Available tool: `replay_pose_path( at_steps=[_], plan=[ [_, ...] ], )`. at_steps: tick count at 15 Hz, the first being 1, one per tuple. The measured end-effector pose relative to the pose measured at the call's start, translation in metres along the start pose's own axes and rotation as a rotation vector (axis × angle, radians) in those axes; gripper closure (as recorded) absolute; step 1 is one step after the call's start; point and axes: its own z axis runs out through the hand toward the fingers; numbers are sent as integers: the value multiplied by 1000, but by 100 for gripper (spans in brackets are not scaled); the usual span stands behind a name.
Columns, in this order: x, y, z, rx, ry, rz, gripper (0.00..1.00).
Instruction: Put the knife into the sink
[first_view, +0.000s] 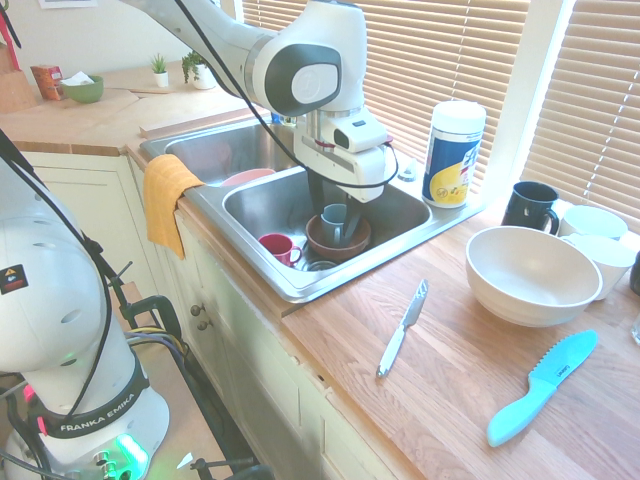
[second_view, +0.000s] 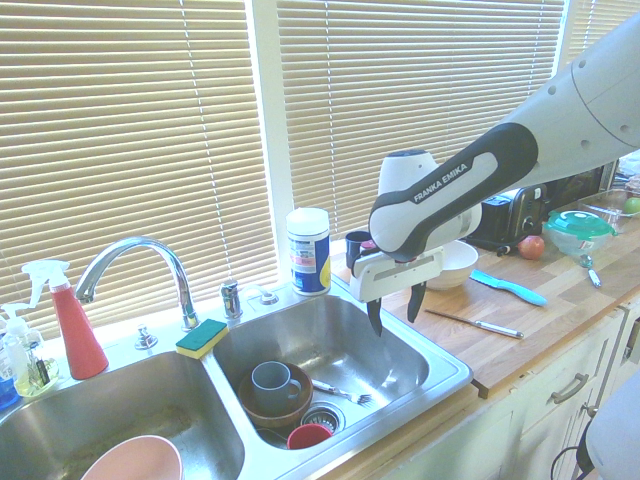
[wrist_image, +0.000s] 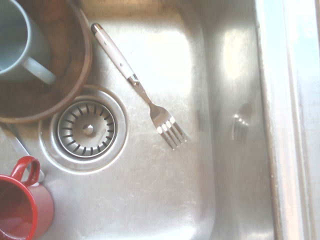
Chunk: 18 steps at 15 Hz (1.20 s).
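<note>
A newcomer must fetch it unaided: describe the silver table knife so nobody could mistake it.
Start at the stainless steel double-basin sink and move onto the wooden countertop beside it. The slim white-handled metal table knife lies flat there, between the sink's rim and the large cream bowl. Unlike the bigger light-blue plastic serrated knife nearby, it has a thin, shiny metal blade.

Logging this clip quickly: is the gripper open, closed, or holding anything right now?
Gripper: open and empty, above the sink; the knife lies on the counter.

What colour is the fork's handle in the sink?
White, on the fork; clearest in the wrist view.
</note>
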Motion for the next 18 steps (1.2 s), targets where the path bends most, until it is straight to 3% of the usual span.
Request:
replay_pose_path(
  at_steps=[5, 12, 18],
  plan=[
    [11, 13, -5, -14, -2, -12, 0],
    [54, 101, -42, -101, 6, -231, 0],
    [79, 175, -15, -78, -29, -354, 0]
  ],
)
